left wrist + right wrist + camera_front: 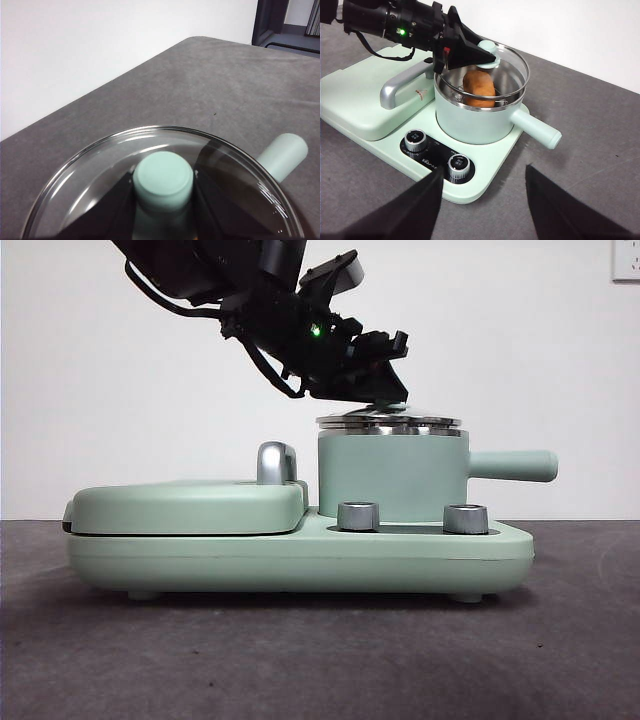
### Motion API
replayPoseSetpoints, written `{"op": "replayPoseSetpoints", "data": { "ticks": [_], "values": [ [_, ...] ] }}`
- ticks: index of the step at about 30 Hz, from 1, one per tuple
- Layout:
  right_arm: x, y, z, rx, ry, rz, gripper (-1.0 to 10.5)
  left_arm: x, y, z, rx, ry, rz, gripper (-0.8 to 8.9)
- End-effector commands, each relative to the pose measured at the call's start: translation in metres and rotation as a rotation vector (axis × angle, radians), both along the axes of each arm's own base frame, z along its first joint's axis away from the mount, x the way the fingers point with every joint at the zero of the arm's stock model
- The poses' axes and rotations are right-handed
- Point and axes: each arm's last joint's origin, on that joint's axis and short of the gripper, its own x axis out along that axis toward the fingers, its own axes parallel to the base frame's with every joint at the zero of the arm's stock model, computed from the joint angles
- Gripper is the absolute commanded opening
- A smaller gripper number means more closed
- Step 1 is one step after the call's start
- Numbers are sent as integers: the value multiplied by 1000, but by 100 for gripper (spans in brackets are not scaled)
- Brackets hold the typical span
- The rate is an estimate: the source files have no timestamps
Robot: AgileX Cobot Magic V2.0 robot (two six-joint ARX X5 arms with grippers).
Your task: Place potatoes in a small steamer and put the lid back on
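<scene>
The mint-green small steamer (390,480) stands on the right half of the cooker base, its straight handle (515,466) pointing right. One orange-brown potato (479,89) lies inside it. The clear glass lid (390,422) sits level at the steamer's steel rim; I cannot tell whether it rests fully. My left gripper (385,390) reaches down from the upper left and is shut on the lid's mint-green knob (163,179). The right gripper (482,180) hangs open and holds nothing, off the cooker's front on the side with the dials.
The mint-green cooker base (300,560) also carries a closed flat griddle cover (185,505) with a steel handle (275,462). Two steel dials (415,140) (458,165) sit at its front edge. Grey table (320,660) runs all around.
</scene>
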Motion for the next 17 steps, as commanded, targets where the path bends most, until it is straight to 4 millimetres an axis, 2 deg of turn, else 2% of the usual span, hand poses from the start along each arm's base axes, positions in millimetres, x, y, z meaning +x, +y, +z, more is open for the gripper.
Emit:
{"op": "replayPoseSetpoints", "data": {
  "ticks": [1, 17],
  "values": [
    [1, 1, 1, -6, -12, 1, 253, 5, -5, 4, -25, -33, -4, 9],
    [1, 0, 1, -20, -20, -21, 253, 3, -8, 1, -30, 11, -24, 9]
  ]
}}
